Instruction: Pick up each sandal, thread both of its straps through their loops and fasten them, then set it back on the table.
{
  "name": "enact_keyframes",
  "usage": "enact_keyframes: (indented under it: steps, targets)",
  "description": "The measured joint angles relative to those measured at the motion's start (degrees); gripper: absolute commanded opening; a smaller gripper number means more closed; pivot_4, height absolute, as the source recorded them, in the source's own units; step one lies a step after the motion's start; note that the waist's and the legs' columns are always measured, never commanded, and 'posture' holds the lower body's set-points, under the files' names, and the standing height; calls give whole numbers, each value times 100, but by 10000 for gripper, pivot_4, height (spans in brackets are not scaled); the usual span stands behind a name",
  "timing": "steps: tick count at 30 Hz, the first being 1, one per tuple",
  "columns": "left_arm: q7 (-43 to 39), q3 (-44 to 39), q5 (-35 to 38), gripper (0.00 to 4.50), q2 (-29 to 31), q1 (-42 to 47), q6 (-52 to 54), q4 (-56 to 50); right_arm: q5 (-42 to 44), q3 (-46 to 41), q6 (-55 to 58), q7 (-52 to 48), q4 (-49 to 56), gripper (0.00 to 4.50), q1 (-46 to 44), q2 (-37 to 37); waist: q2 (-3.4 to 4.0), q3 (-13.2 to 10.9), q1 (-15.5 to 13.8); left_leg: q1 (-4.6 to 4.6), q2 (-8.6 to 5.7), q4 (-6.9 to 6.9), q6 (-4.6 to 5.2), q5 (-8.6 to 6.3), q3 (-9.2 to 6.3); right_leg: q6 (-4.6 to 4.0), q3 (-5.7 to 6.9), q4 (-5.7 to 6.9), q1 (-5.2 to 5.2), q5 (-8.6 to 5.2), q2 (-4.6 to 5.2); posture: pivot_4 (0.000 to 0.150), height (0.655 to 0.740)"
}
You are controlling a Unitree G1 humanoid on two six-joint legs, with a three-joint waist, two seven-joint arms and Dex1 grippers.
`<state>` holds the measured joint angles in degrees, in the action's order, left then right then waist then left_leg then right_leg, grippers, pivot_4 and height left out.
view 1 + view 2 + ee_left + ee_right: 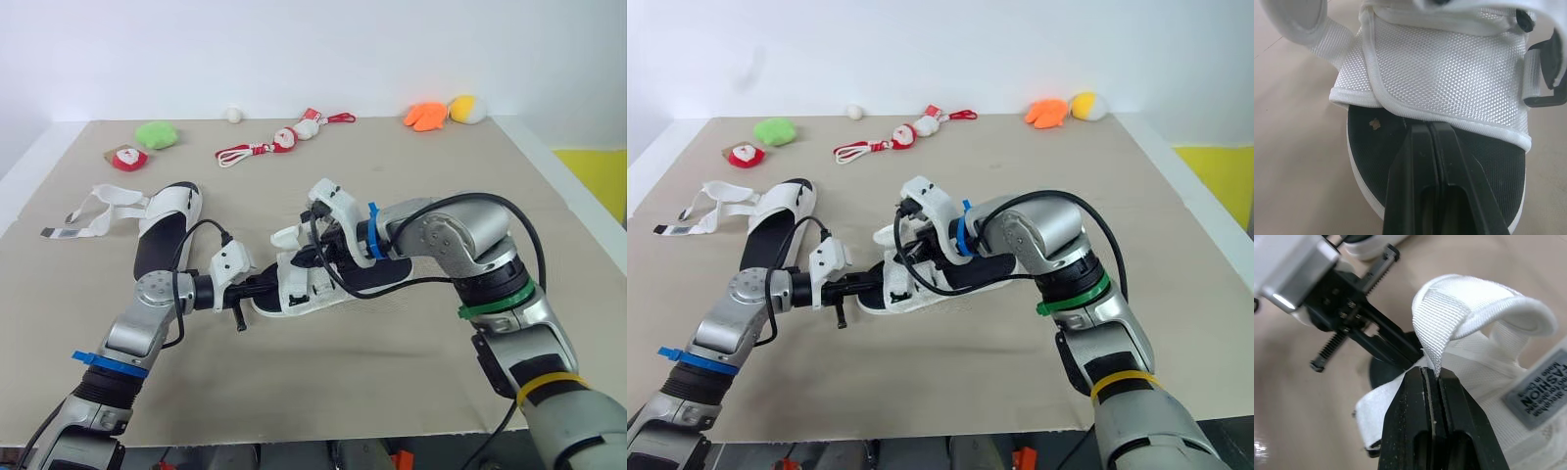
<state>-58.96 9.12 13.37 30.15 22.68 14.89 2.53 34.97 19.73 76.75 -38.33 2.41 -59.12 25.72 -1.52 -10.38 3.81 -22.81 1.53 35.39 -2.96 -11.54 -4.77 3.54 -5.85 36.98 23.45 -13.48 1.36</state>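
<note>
Holding sandal at centre of table | your right gripper had its fingers closed on the white strap, looped up, not fastened | your left gripper had fingers pressed together at the toe upper's hem | second sandal lay far left, straps loose | both sandals were left to finish.

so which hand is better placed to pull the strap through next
Right. The right hand is shut on the strap near its end, so it can likely pull it on. The left hand is shut at the toe end of the sandal, away from that strap.
</note>
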Motion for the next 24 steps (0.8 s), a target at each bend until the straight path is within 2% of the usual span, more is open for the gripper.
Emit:
enact_keyframes:
  steps: [10, 16, 24]
  targets:
    - [1, 4, 0, 0, -9, 13, -6, 19, -272, -5, -218, 76, -160, 527, 38, -349, 0, 0, -4, -1, 0, 0, 0, 0, -2, 10, 2, 0, 0, 6, 1, 1500, 7400]
    - [1, 3, 0, 0, -9, 12, -7, 18, -332, 40, -279, -99, -19, 527, 78, -151, 0, 0, -4, -1, 0, 0, 0, 0, -3, 6, 3, 0, 0, 3, 0, 1500, 7400]
    - [2, 6, 0, 0, -14, 9, -42, 30, -960, 713, -1454, -673, 550, 527, 215, 388, 0, 0, -8, -2, 0, 0, -1, 0, -3, -2, 4, 0, 1, -3, 0, 1500, 7400]
